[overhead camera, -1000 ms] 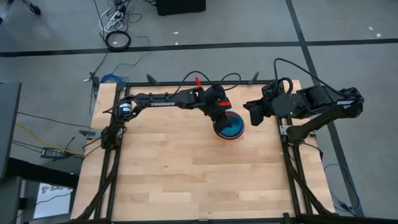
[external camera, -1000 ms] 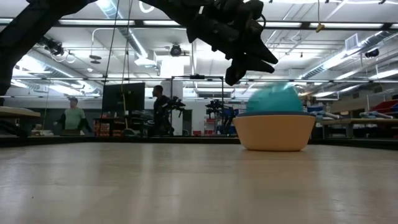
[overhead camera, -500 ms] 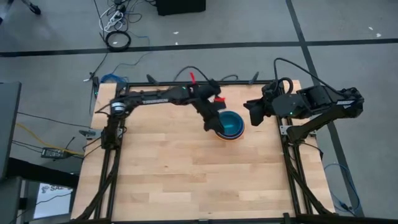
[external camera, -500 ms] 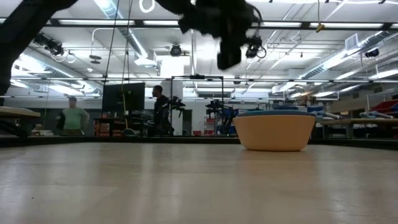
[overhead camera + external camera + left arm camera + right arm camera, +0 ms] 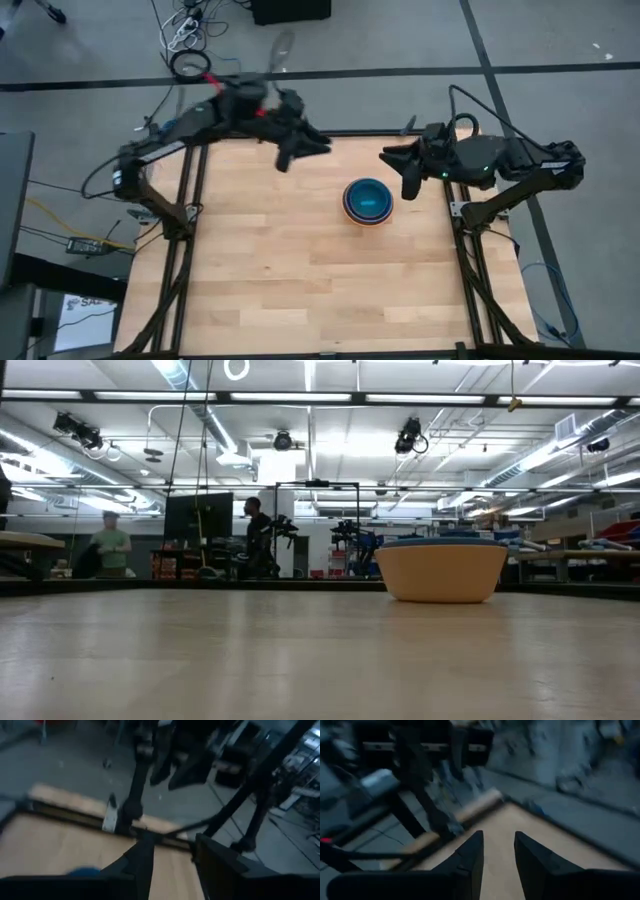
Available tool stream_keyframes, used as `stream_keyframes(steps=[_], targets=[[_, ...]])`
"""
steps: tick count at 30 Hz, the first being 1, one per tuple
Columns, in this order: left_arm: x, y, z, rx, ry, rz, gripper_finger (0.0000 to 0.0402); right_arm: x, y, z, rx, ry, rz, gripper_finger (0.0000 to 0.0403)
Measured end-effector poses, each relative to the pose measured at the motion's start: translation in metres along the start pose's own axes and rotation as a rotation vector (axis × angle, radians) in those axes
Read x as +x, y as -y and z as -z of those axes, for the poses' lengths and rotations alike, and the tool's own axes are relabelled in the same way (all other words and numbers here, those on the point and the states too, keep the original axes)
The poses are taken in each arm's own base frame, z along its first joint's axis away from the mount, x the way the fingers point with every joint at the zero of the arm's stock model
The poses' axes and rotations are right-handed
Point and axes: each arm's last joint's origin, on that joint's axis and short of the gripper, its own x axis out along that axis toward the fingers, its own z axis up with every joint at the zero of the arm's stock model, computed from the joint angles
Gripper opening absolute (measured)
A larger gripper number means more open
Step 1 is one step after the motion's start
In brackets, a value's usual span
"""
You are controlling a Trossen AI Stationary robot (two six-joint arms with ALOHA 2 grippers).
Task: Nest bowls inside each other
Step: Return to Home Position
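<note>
The bowls stand as one nested stack (image 5: 368,200) on the table's far half, right of centre. The outer bowl is orange (image 5: 442,572), and blue and cyan bowls (image 5: 368,197) sit inside it. The stack rests on the orange bowl's base, and only a blue rim (image 5: 440,541) shows above it in the low view. My left gripper (image 5: 305,150) hangs high over the far edge, left of the stack, open and empty (image 5: 175,845). My right gripper (image 5: 397,172) hovers just right of the stack, also open and empty (image 5: 498,837).
The table's wooden top (image 5: 300,280) lies bare across its near half and left side. Dark frame rails run along its edges (image 5: 180,250). Cables lie on the floor beyond the far edge (image 5: 190,62). People stand far off in the room (image 5: 110,550).
My left gripper has let go of the cyan bowl, which has dropped from above the rim into the stack. The gripper has then swung up and away toward the table's far-left corner, leaving the low view. My right gripper has turned at the wrist while staying beside the stack.
</note>
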Motion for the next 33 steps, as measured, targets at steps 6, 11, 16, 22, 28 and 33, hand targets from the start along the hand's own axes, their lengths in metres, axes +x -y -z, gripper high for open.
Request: stream_keyframes(steps=[6,11,16,22,28,33], targets=[[-0.047,0.031,-0.015,0.021,0.124,0.039,0.0152,-0.002,-0.016,-0.037,-0.180,0.260,-0.377,0.0099],[-0.076,0.060,-0.027,0.086,0.216,0.258,0.0152,-0.010,-0.015,-0.064,-0.247,0.493,-0.608,0.0098],[-0.133,0.098,-0.044,0.286,0.436,0.487,0.0152,-0.017,-0.001,-0.074,-0.234,0.506,-0.718,0.0099],[-0.208,0.125,-0.028,0.401,0.523,0.394,0.0152,-0.051,0.024,-0.081,-0.262,0.530,-0.679,0.0100],[-0.243,0.130,0.006,0.431,0.504,0.230,0.0152,-0.091,0.049,-0.077,-0.292,0.515,-0.587,0.0100],[-0.236,0.116,0.037,0.405,0.466,0.215,0.0152,-0.113,0.062,-0.070,-0.303,0.489,-0.556,0.0100]])
